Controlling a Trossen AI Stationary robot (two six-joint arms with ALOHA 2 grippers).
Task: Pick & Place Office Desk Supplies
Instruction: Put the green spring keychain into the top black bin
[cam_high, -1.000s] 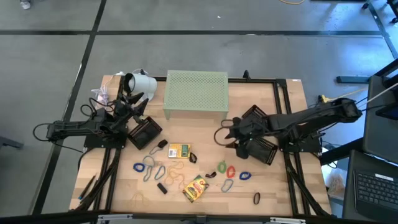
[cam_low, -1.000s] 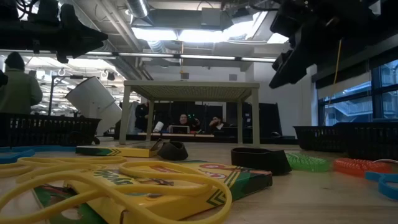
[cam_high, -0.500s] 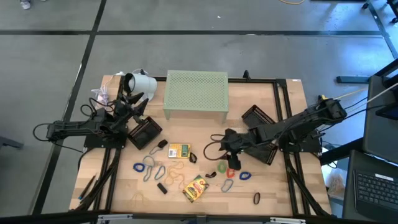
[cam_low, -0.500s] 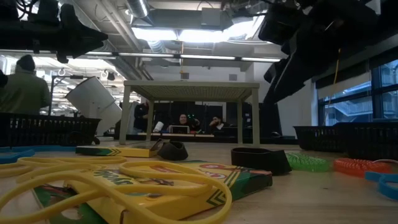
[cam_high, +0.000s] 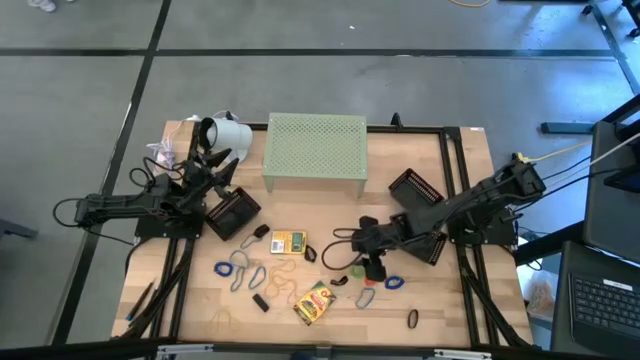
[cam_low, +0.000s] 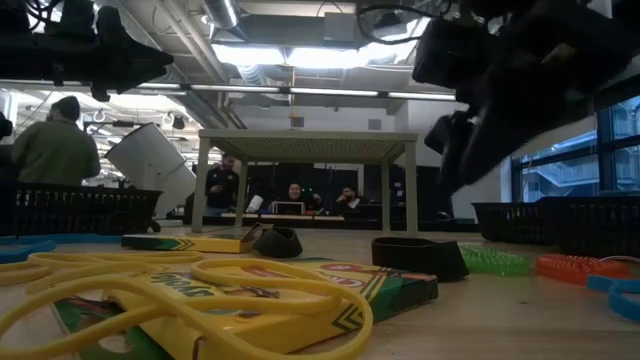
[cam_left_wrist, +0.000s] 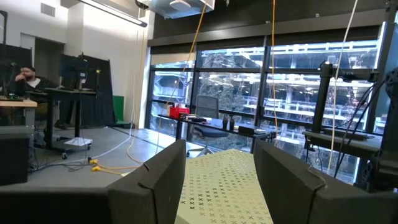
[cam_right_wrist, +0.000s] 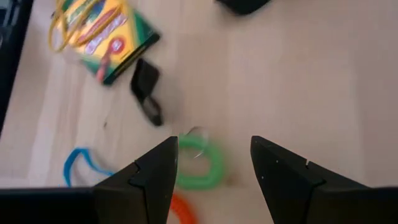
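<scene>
Left gripper (cam_high: 218, 166): waits above the left black mesh tray (cam_high: 232, 212), well to the left of the pale green stand (cam_high: 315, 148); fingers apart, nothing between them.
Supplies left of the green ring: blue clip ring (cam_high: 221, 268) and grey clip rings (cam_high: 243, 272) on the desk (cam_high: 440, 300), a small yellow-green box (cam_high: 289, 243) and a crayon box (cam_high: 315, 301) nearer the middle, all well left of the ring.
Right gripper (cam_high: 356, 263): hangs over the green clip ring (cam_right_wrist: 200, 163), jaws apart and empty; the right wrist view shows the ring between its fingers (cam_right_wrist: 152, 176), lower down on the desk.
Ring's neighbours: a small black piece (cam_right_wrist: 148, 90) just beside the ring, an orange-red ring (cam_right_wrist: 183, 210) touching or nearly touching its edge, a blue ring (cam_right_wrist: 78, 168) near.
Step, as judged: lining up to grasp the green ring.
Risk: the ring lies flat, so closing jaws could skid it away; a slightly off descent could catch the orange-red ring too, or knock the black piece.
</scene>
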